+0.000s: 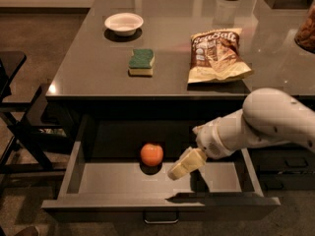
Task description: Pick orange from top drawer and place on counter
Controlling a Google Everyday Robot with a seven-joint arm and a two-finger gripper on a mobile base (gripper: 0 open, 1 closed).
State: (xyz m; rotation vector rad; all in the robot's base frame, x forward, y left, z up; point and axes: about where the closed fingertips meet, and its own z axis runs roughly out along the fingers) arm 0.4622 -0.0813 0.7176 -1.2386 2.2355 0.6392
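Small round orange fruit (151,154) lies in the open wide grey metal top drawer (106,180), nothing else in there, not yet grasped. Cream gripper (183,165) hangs inside the drawer just beside it; jaw state cannot be told. Grasp, lift and placing on the glossy dark-grey counter (93,75) all remain. White bowl (123,22) looks empty.

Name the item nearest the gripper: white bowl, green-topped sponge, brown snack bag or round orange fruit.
The round orange fruit, in the open grey top drawer; the gripper hangs just beside it. The others lie up on the dark counter.
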